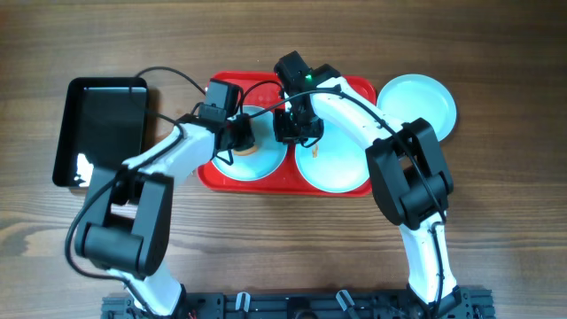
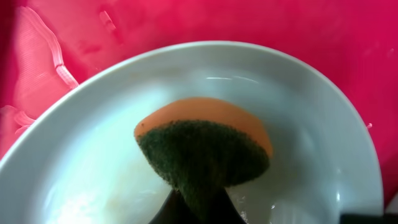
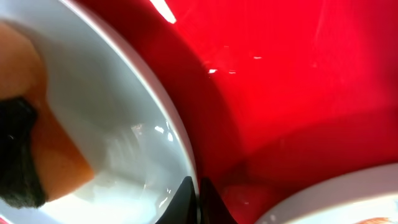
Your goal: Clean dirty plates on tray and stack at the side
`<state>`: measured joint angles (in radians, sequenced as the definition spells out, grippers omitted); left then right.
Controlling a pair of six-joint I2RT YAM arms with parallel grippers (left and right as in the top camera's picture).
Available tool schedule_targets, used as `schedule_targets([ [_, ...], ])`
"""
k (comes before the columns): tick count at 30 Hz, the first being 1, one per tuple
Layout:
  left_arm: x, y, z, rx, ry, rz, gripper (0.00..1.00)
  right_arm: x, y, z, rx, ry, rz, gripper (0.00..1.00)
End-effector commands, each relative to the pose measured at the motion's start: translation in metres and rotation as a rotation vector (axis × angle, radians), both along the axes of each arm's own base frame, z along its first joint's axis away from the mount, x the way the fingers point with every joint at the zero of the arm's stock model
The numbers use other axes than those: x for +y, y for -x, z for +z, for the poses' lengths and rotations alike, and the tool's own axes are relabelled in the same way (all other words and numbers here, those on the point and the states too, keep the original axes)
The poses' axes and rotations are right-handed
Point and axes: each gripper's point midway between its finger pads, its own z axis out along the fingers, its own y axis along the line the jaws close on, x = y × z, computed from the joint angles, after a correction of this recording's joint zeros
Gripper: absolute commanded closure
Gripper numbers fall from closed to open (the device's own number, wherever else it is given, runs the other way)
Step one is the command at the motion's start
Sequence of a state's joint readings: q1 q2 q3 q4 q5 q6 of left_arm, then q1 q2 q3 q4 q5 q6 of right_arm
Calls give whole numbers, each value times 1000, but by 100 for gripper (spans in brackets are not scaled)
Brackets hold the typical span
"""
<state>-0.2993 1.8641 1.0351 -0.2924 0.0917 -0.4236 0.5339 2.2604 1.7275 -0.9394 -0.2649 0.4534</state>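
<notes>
The red tray (image 1: 359, 89) holds two pale plates. My left gripper (image 1: 241, 137) (image 2: 199, 211) is shut on an orange sponge with a green scouring face (image 2: 205, 149), pressed into the left plate (image 1: 266, 164) (image 2: 311, 124). My right gripper (image 1: 291, 133) (image 3: 198, 193) is shut on that plate's right rim (image 3: 155, 106), and the sponge (image 3: 56, 155) shows at the left of the right wrist view. The second plate (image 1: 337, 168) (image 3: 348, 193) lies on the tray's right half. A third plate (image 1: 416, 105) lies on the table just off the tray's right end.
A black rectangular tray (image 1: 102, 124) lies on the wooden table to the left of the red tray. Cables run from both wrists. The red tray floor (image 3: 280, 93) shows between the two plates.
</notes>
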Motion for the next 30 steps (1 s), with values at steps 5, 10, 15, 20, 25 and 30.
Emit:
schedule_targets([
  [5, 45, 34, -44, 172, -233, 65, 96, -11, -1, -5, -3, 44, -28, 96],
  [10, 107, 47, -10, 155, -565, 157, 96, -9, -4, -3, -10, 39, -29, 96],
  [15, 119, 42, 39, 40, -595, 233, 96, -5, -12, 6, -37, 22, -32, 96],
  [20, 79, 35, 82, -66, -314, 187, 96, 3, -26, 38, -114, -21, -25, 96],
  [25, 43, 50, 120, -98, -85, 97, 96, -9, -53, 90, -317, 24, -27, 96],
  [30, 36, 65, 114, -32, -45, 65, 96, -68, -85, 171, -673, 331, -14, 96],
])
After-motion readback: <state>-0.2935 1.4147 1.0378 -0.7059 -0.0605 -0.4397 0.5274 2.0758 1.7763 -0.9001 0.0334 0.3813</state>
